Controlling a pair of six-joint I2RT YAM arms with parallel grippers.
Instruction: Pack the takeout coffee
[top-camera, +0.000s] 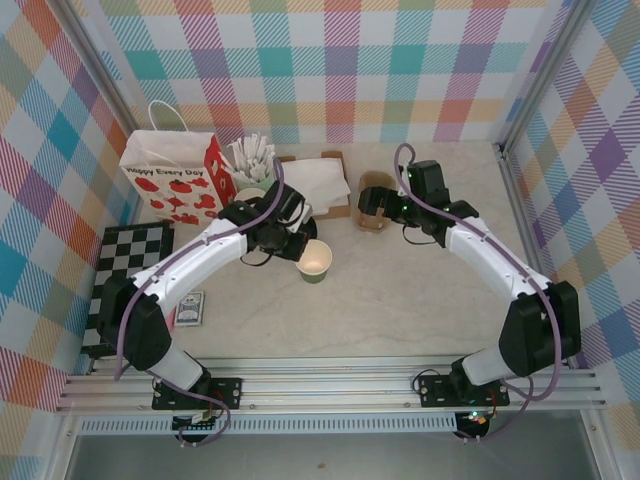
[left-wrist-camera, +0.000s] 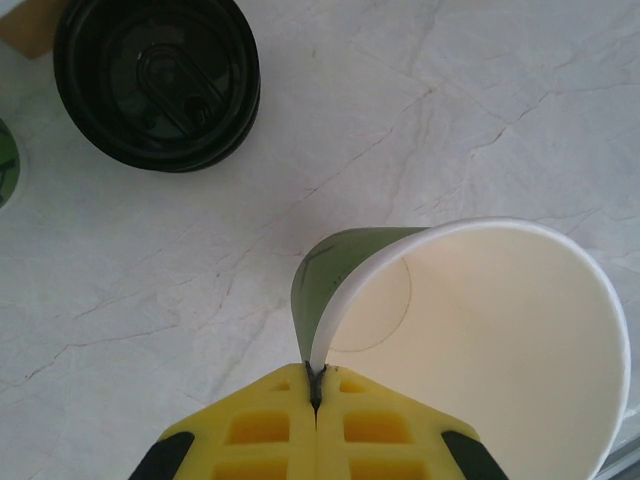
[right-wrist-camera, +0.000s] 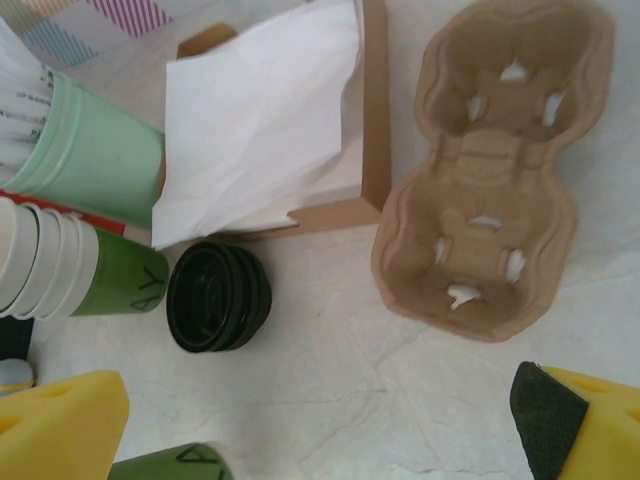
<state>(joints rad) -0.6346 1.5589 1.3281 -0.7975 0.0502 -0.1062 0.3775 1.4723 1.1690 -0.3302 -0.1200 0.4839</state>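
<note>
Cup rim (left-wrist-camera: 345, 290) in left claw (left-wrist-camera: 315, 388), black lid (left-wrist-camera: 157, 80) nearby.

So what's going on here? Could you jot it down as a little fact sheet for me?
Paper cup: green, empty, no lid on
Left gripper: shut, pinching the cup's rim
Right gripper: open, empty, by the cardboard carrier
Carrier: empty
Black lids: stacked on the table by the napkin box
</note>
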